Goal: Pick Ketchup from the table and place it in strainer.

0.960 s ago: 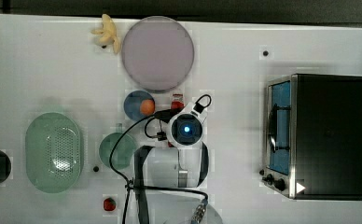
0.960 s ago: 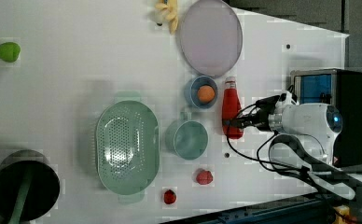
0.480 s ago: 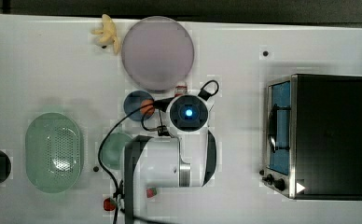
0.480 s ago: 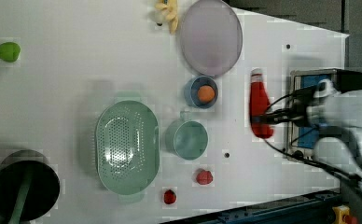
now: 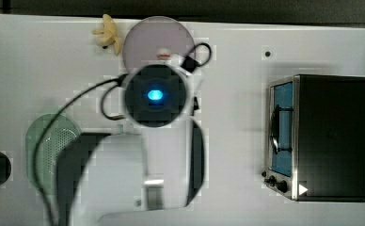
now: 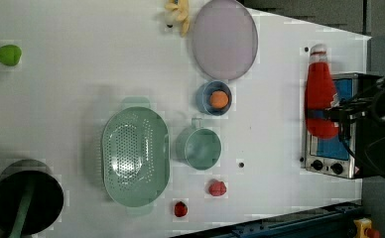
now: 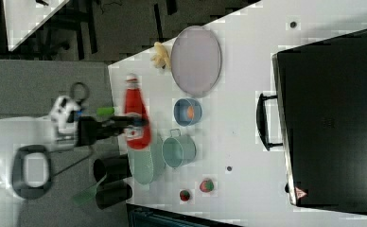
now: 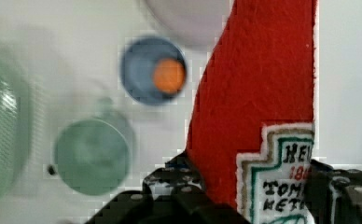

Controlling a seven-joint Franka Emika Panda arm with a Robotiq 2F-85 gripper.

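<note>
pick judged done: gripper [image 6: 340, 113] clamped partway shut on the ketchup [image 6: 319, 99], fingers [image 8: 179, 186] pressing either side of its label. bottle lifted clear of the table, at right-centre of the left view, in front of the toaster oven [image 6: 337, 148]. placing left undone: strainer [image 6: 136, 156] sat at lower left-centre of the left view, nothing in it, well apart from the bottle.

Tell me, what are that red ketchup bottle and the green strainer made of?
The ketchup looks like soft felt or plush: fuzzy nap, stitched label. The strainer looks like smooth moulded plastic: slight sheen, neat rows of holes. Both are guesses from looks alone.
</note>
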